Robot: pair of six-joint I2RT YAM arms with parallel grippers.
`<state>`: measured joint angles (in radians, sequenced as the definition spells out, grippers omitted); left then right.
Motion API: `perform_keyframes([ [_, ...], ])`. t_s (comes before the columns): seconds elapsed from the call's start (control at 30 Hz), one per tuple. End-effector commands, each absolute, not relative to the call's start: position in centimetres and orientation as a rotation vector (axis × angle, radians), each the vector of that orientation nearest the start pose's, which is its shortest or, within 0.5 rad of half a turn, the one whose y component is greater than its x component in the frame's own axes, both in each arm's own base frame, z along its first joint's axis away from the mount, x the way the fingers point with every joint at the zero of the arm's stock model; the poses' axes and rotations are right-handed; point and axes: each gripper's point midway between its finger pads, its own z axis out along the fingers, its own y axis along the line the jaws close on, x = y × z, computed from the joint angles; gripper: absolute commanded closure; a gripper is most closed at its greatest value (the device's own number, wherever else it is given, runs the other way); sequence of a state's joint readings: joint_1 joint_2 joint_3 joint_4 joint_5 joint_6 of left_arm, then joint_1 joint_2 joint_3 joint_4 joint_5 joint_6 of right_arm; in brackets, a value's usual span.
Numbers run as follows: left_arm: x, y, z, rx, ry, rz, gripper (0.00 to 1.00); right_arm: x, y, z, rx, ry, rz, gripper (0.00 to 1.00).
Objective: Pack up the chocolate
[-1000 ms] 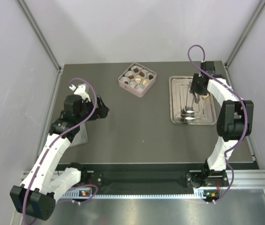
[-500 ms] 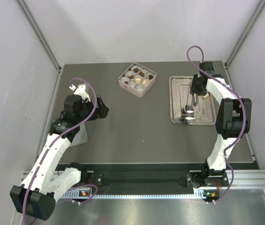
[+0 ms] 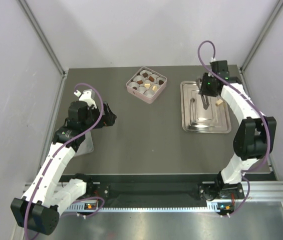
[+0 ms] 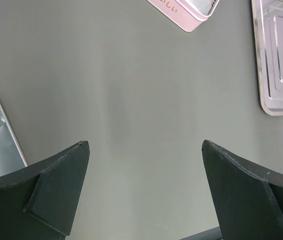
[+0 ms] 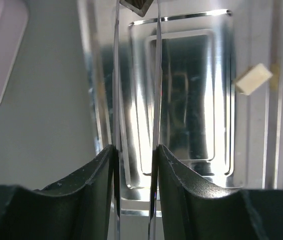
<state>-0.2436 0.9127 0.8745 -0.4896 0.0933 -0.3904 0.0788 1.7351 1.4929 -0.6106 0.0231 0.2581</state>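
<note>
Right gripper clamps tweezers, tips pinching a brown chocolate; cream piece at three o'clock; left gripper gapes wide, empty.

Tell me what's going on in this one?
The right gripper is clamped on thin metal tweezers, whose tips seem to pinch a dark chocolate piece above the metal tray. A cream piece lies loose on that tray. The pink box beside it holds several filled paper cups. The left gripper hangs open over the table, handling nothing.
</note>
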Motion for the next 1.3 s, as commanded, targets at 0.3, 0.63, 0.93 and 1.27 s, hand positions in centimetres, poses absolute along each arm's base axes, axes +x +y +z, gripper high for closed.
perform_keyframes([
  [0.3,28.9,-10.3,23.0,-0.098,2.064,-0.483,0.01,44.0,23.9,22.5,-0.194,2.276,0.370,0.63],
  [0.63,28.8,-10.3,23.1,-0.096,2.062,-0.486,0.01,43.8,31.2,20.2,-0.383,2.255,0.374,0.62],
  [0.93,28.9,-10.4,23.1,-0.095,2.062,-0.488,0.01,44.9,32.1,17.0,-0.404,2.274,0.333,0.61],
  [1.27,29.0,-10.5,22.9,-0.094,2.072,-0.493,0.01,45.9,33.1,15.7,-0.424,2.265,0.326,0.61],
])
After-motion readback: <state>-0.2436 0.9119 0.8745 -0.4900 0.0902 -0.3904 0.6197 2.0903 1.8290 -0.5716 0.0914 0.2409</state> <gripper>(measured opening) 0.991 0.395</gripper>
